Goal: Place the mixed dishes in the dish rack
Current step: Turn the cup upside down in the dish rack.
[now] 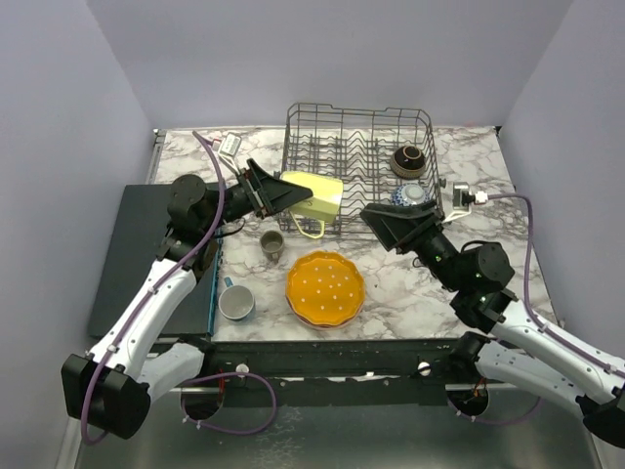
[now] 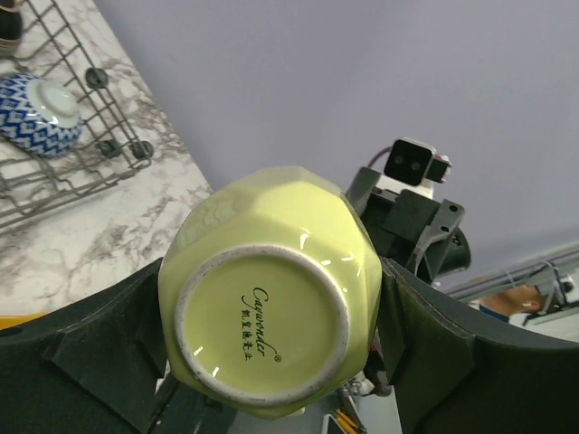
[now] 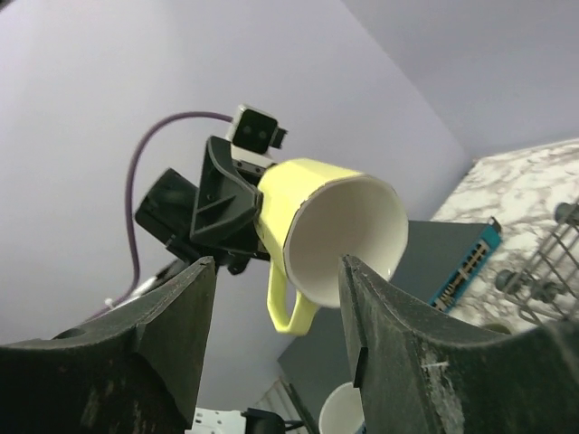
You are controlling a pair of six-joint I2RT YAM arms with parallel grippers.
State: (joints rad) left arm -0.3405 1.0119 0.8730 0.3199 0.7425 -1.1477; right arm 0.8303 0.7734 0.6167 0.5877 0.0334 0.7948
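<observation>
1. Yellow mug is pinched at its base by the left hand. It is held sideways in the air, mouth to the right, handle hanging down.
2. Left wrist view: fingers press on both sides of the mug near its base. The glazed underside with a printed mark faces the camera.
3. The mug is at the near-left corner of the rack. From the top view I can't tell whether it is over the rim or just short of it.
4. Right hand is spread wide and empty, just off the rack's near-right side, pointing at the yellow mug. Right wrist view: the mug's white inside shows between the fingers, well apart from them.
5. The rack stands far-centre on the marble counter. Two bowls are in it:
   - brown bowl on the right side
   - blue bowl in the near-right corner, its foot ring showing in the left wrist view
6. On the counter, not racked:
   - orange dotted plate in front of the rack
   - grey cup, upright, near the plate's far-left edge
   - blue-handled mug, upright, left of the plate and beside the mat's edge
7. Dark mat lies flat at the counter's left, under the left arm.
</observation>
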